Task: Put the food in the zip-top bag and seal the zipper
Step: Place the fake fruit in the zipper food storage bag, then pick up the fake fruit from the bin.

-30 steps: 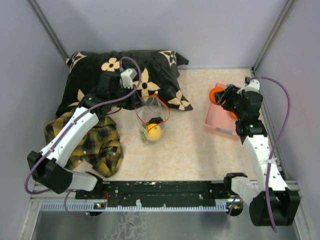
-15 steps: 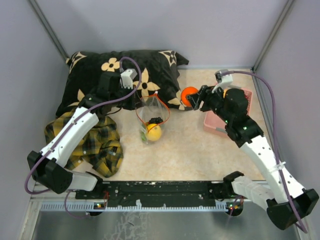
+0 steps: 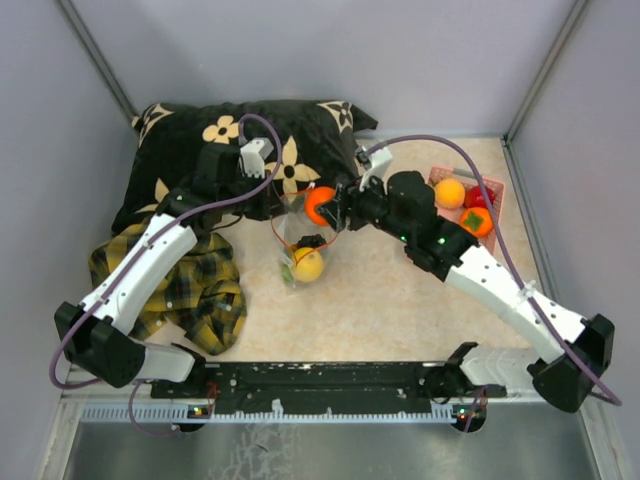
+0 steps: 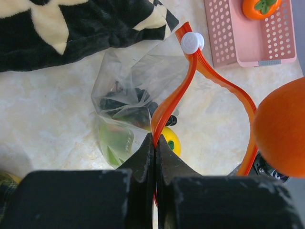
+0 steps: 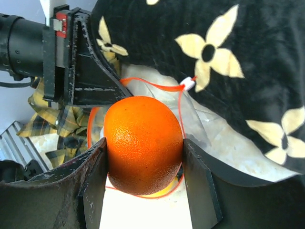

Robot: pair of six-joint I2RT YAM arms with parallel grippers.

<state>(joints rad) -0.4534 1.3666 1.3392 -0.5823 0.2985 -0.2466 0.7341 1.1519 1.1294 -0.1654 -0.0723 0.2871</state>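
The right arm is swinging leftward, away from the pink basket (image 3: 495,190) where it was a second ago, and the right gripper (image 5: 145,183) is now hanging over the mouth of the zip-top bag (image 3: 300,235). Its two fingers are pressing on either side of an orange (image 5: 143,143).

The left gripper (image 4: 153,143) is pinching the zipper (image 4: 172,102) with its jaws closed, lifting the red-orange strip so the mouth is gaping in a loop. The bag is lying on the table just in front of the black flowered pillow (image 3: 200,160). A lemon (image 3: 308,264), a dark grape bunch (image 4: 124,102) and a green piece (image 4: 114,143) are already sitting inside. Three more fruits are waiting in the basket.

The main risk is the orange catching the zipper loop on its way down. The opening looks little wider than the fruit, and only one point of the rim is being held. A push there could tug the strip from the left gripper or fold the mouth shut. Letting go too high could send the orange bouncing off the lemon and rolling out onto the table.
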